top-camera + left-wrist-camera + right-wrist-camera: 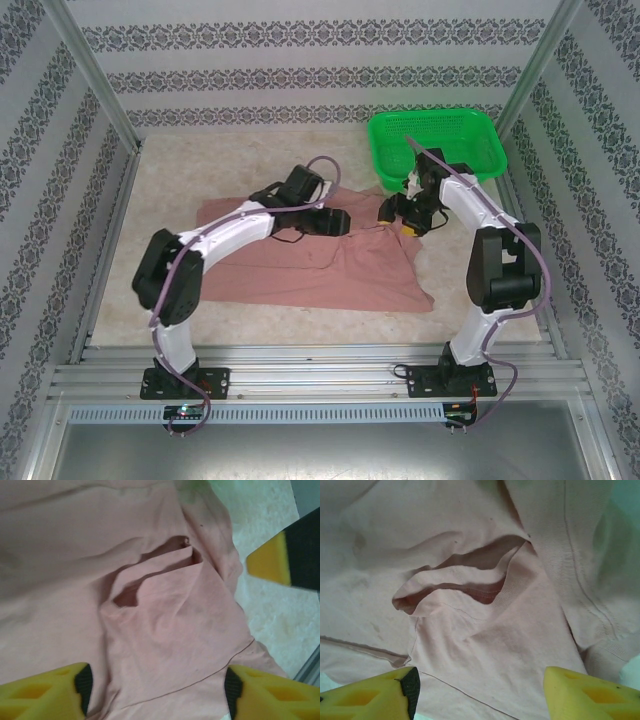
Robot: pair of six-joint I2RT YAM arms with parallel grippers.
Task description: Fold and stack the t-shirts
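You've got the pink t-shirt [320, 262] lying rumpled mid-desk [170, 180], a beige speckled top; green mesh basket [440, 140] at far-right corner, patterned wallpaper [300, 80] all round. Spread apart over the cloth: left fingers [45, 692] & right fingers [585, 692]

Setting: a robotics lab test cell, boxed in and bare.
Walls: white panels printed with grey floral bands [300, 80] on three sides.
Frame: bare aluminium corner posts [90, 75].
Worktop: pale beige speckled worktop [200, 170], edged by slotted aluminium rails [320, 375].
Machinery: a white-and-black robot arm [230, 235] and its twin [500, 270], bolted to the rails, with purple cables looping along them.
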